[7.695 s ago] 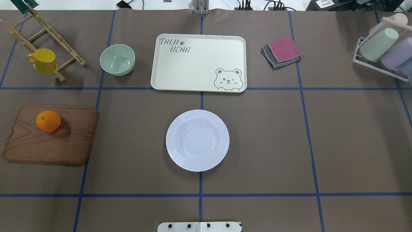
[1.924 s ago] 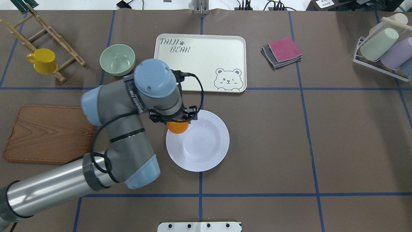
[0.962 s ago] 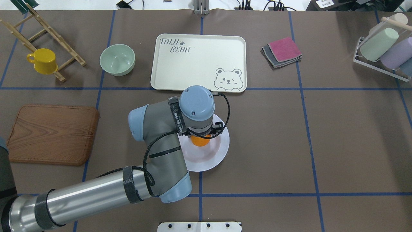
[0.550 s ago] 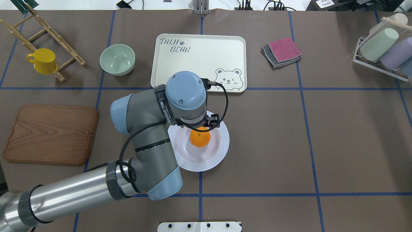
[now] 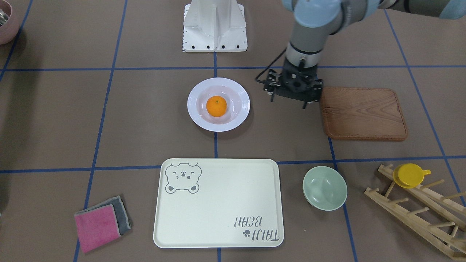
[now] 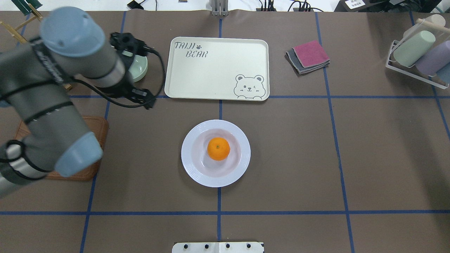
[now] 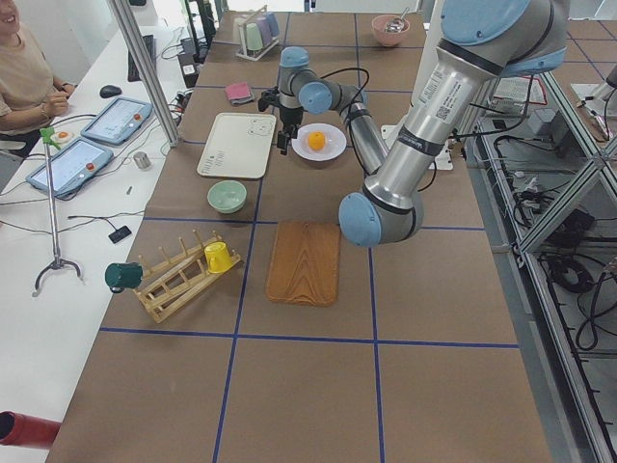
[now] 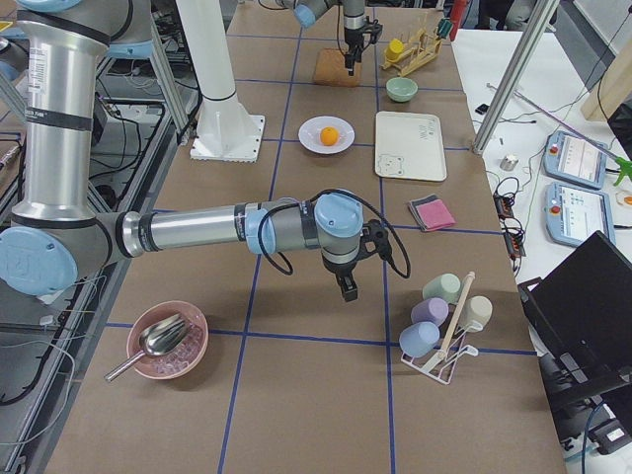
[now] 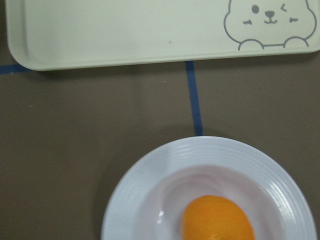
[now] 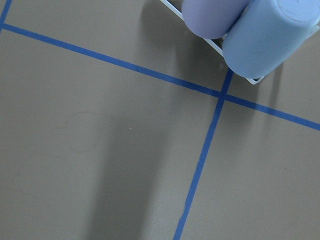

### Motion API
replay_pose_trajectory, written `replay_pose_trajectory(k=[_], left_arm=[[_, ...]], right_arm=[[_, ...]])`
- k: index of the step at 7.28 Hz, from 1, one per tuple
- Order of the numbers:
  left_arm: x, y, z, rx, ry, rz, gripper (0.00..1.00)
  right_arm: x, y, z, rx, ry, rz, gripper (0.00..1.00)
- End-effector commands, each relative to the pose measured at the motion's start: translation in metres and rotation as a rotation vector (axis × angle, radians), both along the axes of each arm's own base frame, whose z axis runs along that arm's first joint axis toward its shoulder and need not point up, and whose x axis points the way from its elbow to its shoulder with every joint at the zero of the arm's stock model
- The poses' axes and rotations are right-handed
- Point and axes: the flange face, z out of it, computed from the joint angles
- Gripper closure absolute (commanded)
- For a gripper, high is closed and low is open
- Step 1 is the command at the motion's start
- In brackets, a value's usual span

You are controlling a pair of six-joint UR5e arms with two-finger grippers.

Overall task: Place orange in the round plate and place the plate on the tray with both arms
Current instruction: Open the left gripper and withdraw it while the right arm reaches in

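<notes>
The orange point(image 6: 218, 148) rests in the middle of the white round plate point(image 6: 191, 170), free of any gripper. The cream bear tray point(image 6: 218, 70) lies bare just beyond the plate. My left gripper point(image 5: 288, 103) hangs open and empty above the table, between the plate and the wooden board. Its wrist view shows the orange point(image 9: 218, 220), the plate point(image 9: 145, 190) and the tray's near edge point(image 9: 100, 45), with no fingers in the picture. My right gripper point(image 8: 348, 288) hovers far off by the cup rack. It appears only in the side views, open and empty.
The wooden board point(image 5: 364, 112) lies beside the left gripper. A green bowl point(image 5: 324, 187) and a wooden rack with a yellow cup point(image 5: 409, 174) stand left of the tray. Folded cloths point(image 6: 309, 56) and a cup rack point(image 6: 418, 52) are at the right.
The left gripper carried the orange from the board into the plate, let it go, then rose and swung back left. The orange stays in the plate.
</notes>
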Motion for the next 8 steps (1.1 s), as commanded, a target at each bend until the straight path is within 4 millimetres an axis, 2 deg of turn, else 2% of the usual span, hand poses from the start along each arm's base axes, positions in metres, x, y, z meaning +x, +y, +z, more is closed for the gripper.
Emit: replay_pose_trajectory(k=[1,2,3,4,5,6,7,8], left_arm=[[-0.163,-0.032,0.104,0.076,-0.038,0.125,0.00],[-0.225,-0.041,0.153,0.086,-0.080,0.140,0.00],[-0.277,-0.037,0.205,0.081,-0.121,0.167,0.00],[-0.314,-0.023,0.246,0.060,-0.141,0.175,0.00],[-0.332,-0.002,0.297,-0.020,-0.162,0.175,0.00],[-0.354,-0.001,0.310,-0.036,-0.144,0.130,0.00],[-0.371,0.005,0.323,-0.074,-0.055,0.092,0.00],[-0.391,0.013,0.334,-0.114,0.025,0.040,0.00]], right_arm=[[-0.038,-0.004,-0.040,-0.041,-0.076,0.091,0.00],[-0.065,-0.003,-0.058,-0.072,-0.131,0.143,0.00],[-0.104,0.003,-0.077,-0.129,-0.202,0.182,0.01],[-0.137,0.003,-0.105,-0.165,-0.272,0.228,0.01],[-0.178,0.008,-0.130,-0.226,-0.340,0.265,0.00],[-0.222,0.017,-0.148,-0.250,-0.378,0.316,0.00],[-0.264,0.036,-0.163,-0.285,-0.403,0.365,0.00],[-0.293,0.057,-0.183,-0.316,-0.435,0.407,0.00]])
